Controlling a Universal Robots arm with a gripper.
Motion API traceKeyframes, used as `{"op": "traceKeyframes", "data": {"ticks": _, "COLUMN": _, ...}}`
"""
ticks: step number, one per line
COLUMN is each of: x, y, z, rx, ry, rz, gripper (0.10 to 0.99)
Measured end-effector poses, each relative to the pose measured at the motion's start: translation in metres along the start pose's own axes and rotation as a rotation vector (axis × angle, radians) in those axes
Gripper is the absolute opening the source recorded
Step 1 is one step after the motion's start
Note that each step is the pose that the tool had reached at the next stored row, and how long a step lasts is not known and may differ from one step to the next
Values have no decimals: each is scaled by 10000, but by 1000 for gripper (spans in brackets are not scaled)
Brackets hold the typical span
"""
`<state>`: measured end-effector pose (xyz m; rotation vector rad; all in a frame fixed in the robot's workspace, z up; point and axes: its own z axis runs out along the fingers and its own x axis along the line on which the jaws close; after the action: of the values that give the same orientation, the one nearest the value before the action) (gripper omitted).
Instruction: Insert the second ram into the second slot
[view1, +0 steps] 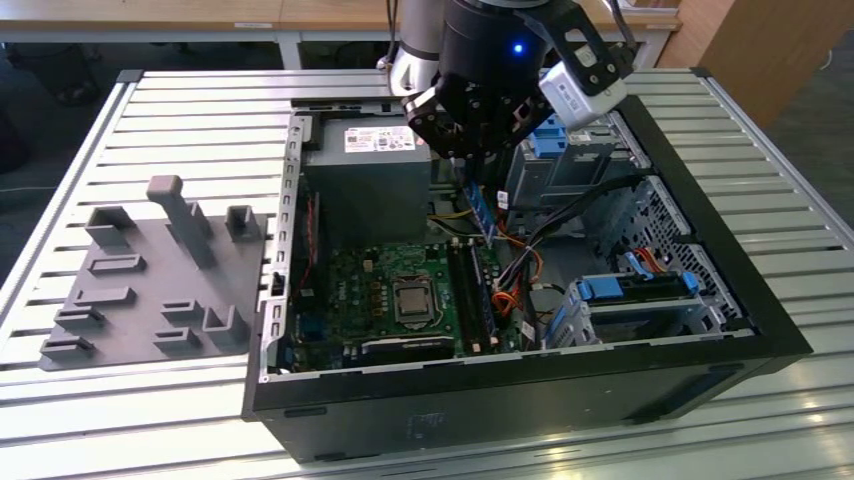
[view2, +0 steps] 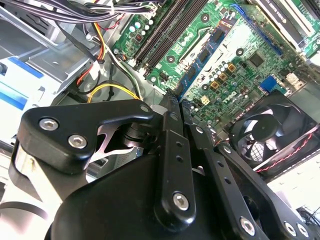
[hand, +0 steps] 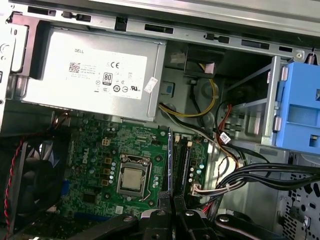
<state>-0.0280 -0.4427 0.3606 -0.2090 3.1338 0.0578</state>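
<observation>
Claw (view1: 470, 168) is clamped shut on the ram stick (view1: 475, 205), my fingers (view2: 170, 140) pinching its upper edge so the stick hangs edge-down. I'm inside the open computer case (view1: 747, 300), over the motherboard (view1: 380, 290). The stick's lower end looks clear of the board, not seated.

In the first wrist view the stick (hand: 170, 160) shows edge-on, running alongside the memory slots (hand: 182, 162), between the processor socket (hand: 131, 179) and the motherboard's cable-side edge. Power supply box (hand: 95, 75) fills the case corner past the board.

Step, as I judge it: bringing the stick down to the second slot, insertion not done. Next move calls for lining the stick's length up with that slot, then a straight, even press. Any tilt risks jamming. Can't tell if the slot latches are open.
</observation>
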Motion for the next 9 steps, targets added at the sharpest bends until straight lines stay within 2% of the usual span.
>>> {"op": "traceKeyframes", "data": {"ticks": 9, "x": 0, "y": 0, "z": 2, "rx": 0, "ry": -4, "rz": 102, "gripper": 137}}
